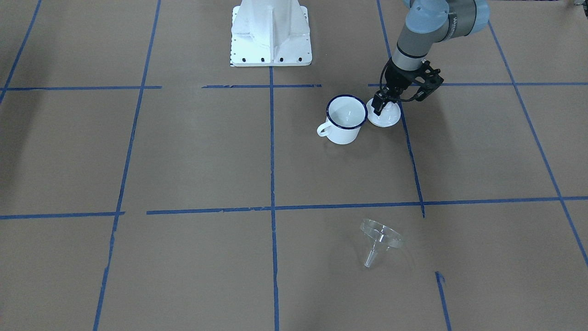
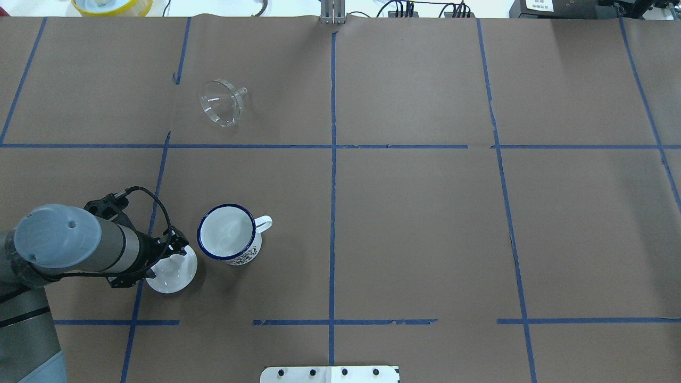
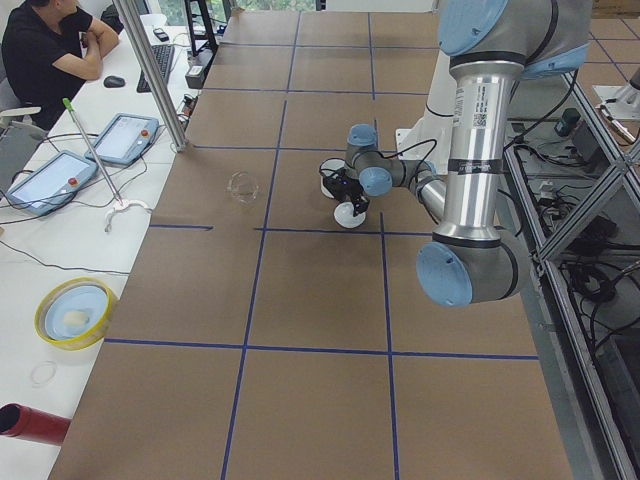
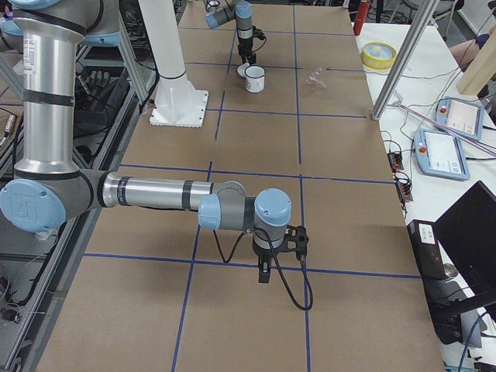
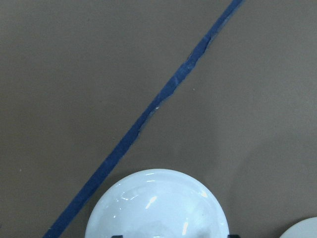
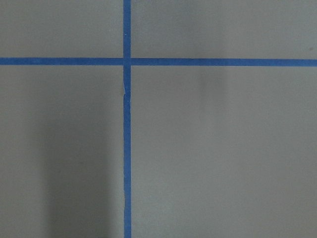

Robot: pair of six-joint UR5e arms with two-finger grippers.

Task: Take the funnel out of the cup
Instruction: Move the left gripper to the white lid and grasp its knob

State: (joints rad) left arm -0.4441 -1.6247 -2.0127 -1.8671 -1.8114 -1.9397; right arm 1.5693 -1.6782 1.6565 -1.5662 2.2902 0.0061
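Observation:
The clear funnel lies on its side on the brown table, far from the cup, spout toward the operators' side; it also shows in the overhead view. The white mug with the dark blue rim stands upright and empty. My left gripper hangs low over a white knobbed lid right beside the mug. Its jaws stand apart, and the lid fills the bottom of the left wrist view. My right gripper is open, well above the table.
Blue tape lines divide the table into squares. The robot's white base stands at the table's edge. A yellow bowl sits past the far edge. An operator sits at a side desk with tablets.

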